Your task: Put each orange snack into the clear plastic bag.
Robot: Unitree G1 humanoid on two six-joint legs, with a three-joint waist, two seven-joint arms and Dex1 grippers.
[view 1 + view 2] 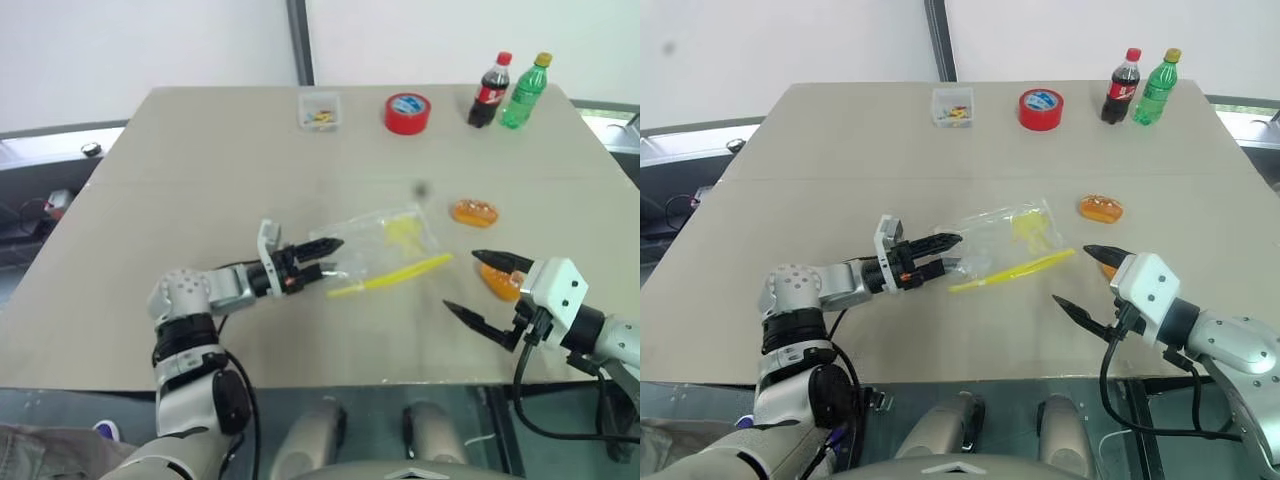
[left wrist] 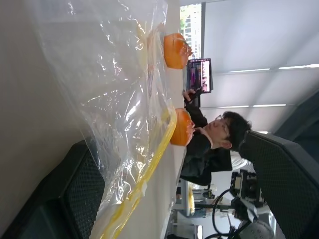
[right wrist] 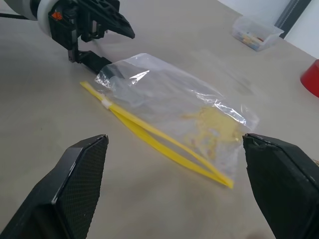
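The clear plastic bag [image 1: 385, 243] lies flat mid-table, its yellow seal strip [image 1: 392, 277] along the near edge. My left gripper [image 1: 330, 258] is open at the bag's left end, with one finger over the plastic and the other low against it. One orange snack [image 1: 473, 212] sits on the table right of the bag. The other orange snack [image 1: 498, 284] lies nearer the front, partly hidden behind my right gripper [image 1: 466, 282]. That gripper is open and empty, hovering just right of the bag. Both snacks [image 2: 175, 50] [image 2: 182, 127] lie beyond the bag [image 2: 124, 99] in the left wrist view.
Along the far edge of the table [image 1: 200, 170] stand a small clear box of coloured bits [image 1: 321, 110], a red tape roll [image 1: 407, 113], a cola bottle [image 1: 490, 92] and a green bottle [image 1: 526, 92]. A person [image 2: 214, 144] sits beyond the table.
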